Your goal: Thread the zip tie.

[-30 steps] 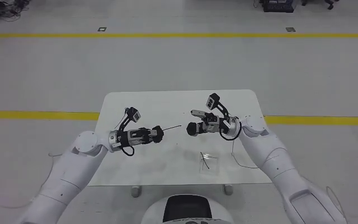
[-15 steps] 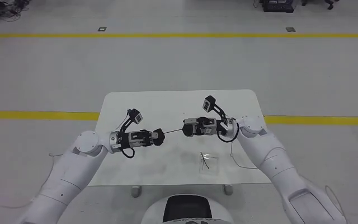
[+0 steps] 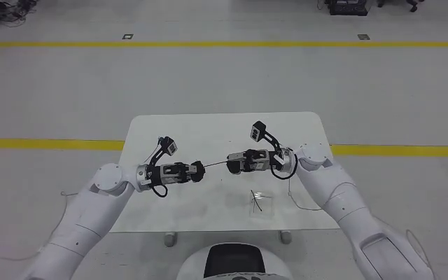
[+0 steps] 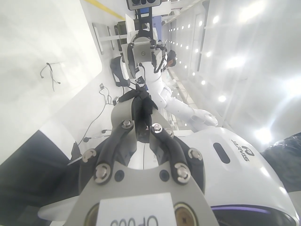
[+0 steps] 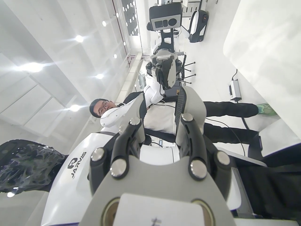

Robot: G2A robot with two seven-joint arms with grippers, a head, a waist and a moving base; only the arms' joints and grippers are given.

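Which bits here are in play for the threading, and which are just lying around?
In use: zip tie, gripped by the left end effector; right end effector, open, at its free tip.
Lying about: loose zip ties on the table, beside the right arm.

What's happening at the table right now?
The left hand is shut on one end of the zip tie and holds it above the table, with the free end pointing at the right hand. The right hand faces it, open, and the tie's tip just reaches it. The tie runs straight and is not yet looped. A few loose ties lie on the table, nearer the robot.
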